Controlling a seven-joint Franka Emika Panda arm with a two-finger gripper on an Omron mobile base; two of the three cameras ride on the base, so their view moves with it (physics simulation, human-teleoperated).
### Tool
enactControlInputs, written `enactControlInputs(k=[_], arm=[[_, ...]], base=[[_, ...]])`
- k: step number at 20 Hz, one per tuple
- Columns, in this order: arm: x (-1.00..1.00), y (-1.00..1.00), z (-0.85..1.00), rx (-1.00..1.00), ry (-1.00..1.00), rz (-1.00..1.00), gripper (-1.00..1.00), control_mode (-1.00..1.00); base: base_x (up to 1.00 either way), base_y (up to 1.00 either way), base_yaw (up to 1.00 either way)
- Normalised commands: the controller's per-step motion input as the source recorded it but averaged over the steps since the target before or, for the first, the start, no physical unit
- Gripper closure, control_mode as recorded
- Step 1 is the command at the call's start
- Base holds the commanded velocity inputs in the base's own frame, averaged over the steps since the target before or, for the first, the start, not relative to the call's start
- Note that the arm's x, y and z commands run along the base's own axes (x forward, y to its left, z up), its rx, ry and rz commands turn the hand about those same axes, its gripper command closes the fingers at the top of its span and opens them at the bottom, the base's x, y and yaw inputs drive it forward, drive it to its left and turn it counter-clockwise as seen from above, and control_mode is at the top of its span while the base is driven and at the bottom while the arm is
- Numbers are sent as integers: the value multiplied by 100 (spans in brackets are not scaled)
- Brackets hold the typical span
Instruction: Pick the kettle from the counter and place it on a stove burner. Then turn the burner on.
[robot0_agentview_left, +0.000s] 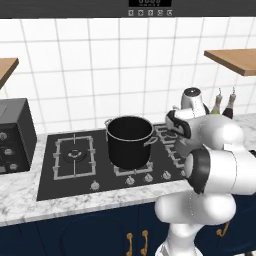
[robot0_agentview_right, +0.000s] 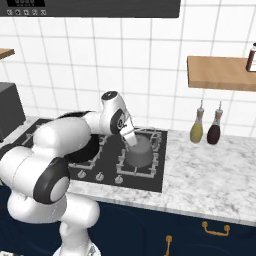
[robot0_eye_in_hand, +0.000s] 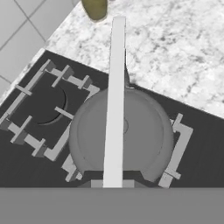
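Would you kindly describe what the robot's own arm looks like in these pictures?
The arm is made of glossy white rounded shells joined by dark, nearly black rings at the joints. Its wrist ends in a white domed cap with a dark disc on its side. No cables are visible.

You see the kettle (robot0_agentview_right: 138, 150) sitting on the stove burner (robot0_agentview_right: 150, 169), the nearer of two grates at the cooktop's right. To its left stands the stockpot (robot0_agentview_left: 129, 140), with the wide grate (robot0_agentview_left: 75, 156) further left. Two bottles (robot0_agentview_right: 197, 127) stand on the counter (robot0_agentview_right: 210, 172) to the right, against the wall.
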Motion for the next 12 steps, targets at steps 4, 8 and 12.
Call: enactControlInputs(k=[4, 8, 12], arm=[[36, 0, -15, 0, 2, 0, 100, -100], [44, 0, -14, 0, 0, 0, 100, -100], [38, 0, -16, 0, 0, 0, 100, -100]], base=[[0, 0, 0], [0, 0, 0], [0, 0, 0]])
